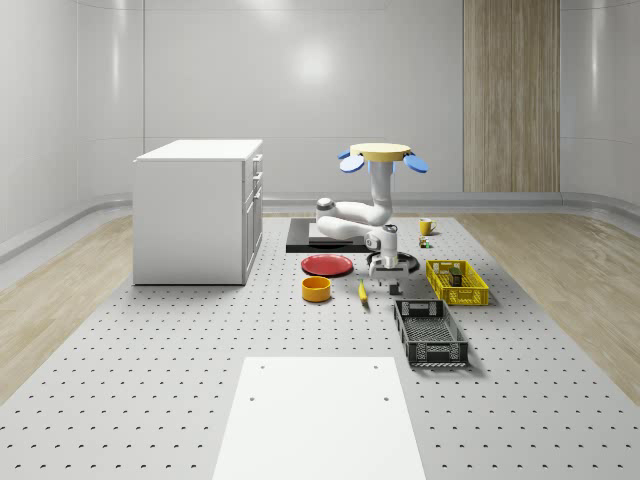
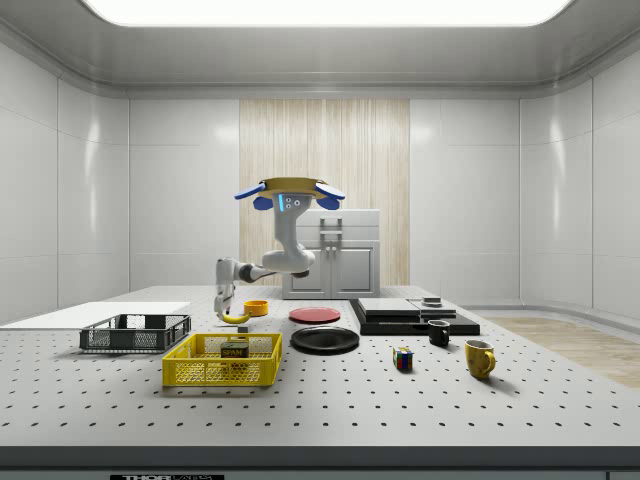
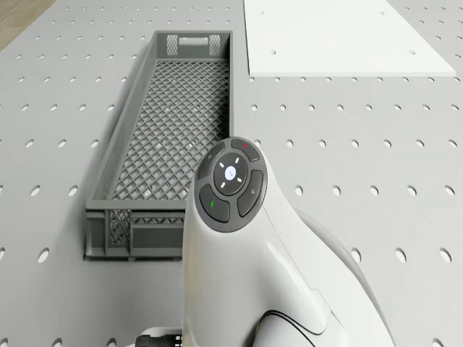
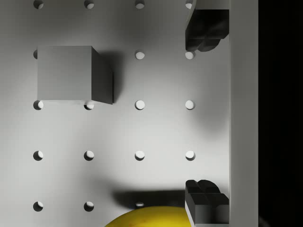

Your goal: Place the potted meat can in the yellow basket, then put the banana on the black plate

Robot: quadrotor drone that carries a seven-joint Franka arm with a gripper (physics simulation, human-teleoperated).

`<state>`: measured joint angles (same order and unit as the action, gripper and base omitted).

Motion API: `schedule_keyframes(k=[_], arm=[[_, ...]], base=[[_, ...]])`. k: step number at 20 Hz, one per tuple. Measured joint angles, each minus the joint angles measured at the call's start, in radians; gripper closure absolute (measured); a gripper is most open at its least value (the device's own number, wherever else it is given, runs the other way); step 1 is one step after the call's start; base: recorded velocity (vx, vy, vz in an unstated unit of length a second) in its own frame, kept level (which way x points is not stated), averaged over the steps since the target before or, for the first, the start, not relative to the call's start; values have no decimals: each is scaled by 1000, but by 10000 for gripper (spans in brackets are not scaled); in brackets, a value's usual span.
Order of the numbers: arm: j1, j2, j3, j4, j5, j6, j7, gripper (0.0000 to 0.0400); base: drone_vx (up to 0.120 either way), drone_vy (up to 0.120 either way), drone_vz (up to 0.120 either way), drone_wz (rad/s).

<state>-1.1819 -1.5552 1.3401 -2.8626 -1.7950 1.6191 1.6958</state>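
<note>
Just above the banana [image 4: 151, 217], the gripper [image 4: 206, 116], fingers [image 4: 206, 30] spread wide and empty; drone [image 1: 383, 155] hovering over the table [image 1: 150, 380]

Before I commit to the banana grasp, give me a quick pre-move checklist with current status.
1. Potted meat can inside the yellow basket: ok.
2. Gripper fingers open: ok.
3. Banana between the fingers: not ok, it lies off to one side, by one fingertip.
4. Black plate free to receive it: ok.
5. Drone hovering above the table: ok.
6. Small grey block apart from the fingers: ok.
</note>
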Motion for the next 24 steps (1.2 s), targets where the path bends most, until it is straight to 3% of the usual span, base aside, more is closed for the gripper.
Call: schedule_keyframes(k=[19, 24], arm=[[-1, -3, 0, 0, 1, 3, 1, 0], [-1, -4, -1, 0, 0, 4, 1, 0]], base=[[0, -120, -15, 0], [0, -8, 0, 0]])
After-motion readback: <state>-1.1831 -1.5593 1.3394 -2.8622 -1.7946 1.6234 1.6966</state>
